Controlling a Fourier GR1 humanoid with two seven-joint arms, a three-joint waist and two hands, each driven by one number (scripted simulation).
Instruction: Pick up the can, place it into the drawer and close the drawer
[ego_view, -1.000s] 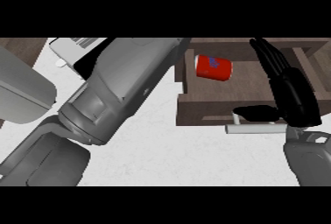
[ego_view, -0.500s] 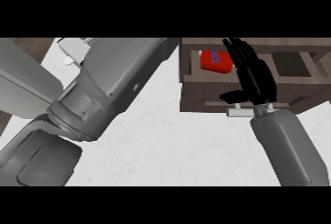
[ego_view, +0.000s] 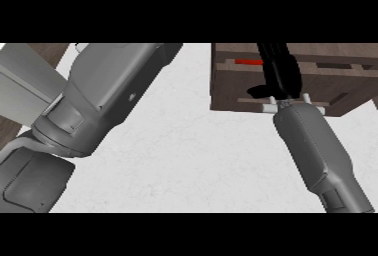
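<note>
The brown drawer shows at the upper right, its pale handle on the front facing me. Only a thin red sliver of the can is visible inside, near the top of the drawer. My right hand lies over the drawer front with its fingers straight and pointing away from me, the thumb sticking out to the left just above the handle; it holds nothing. My left forearm fills the left side, and its hand is outside the picture.
The pale counter top spreads across the middle and bottom. A light grey block stands at the far left, with a strip of dark wood above it.
The drawer has slid inward, so much less of the red can shows. My right hand has moved left and further over the drawer front, its forearm now more slanted.
</note>
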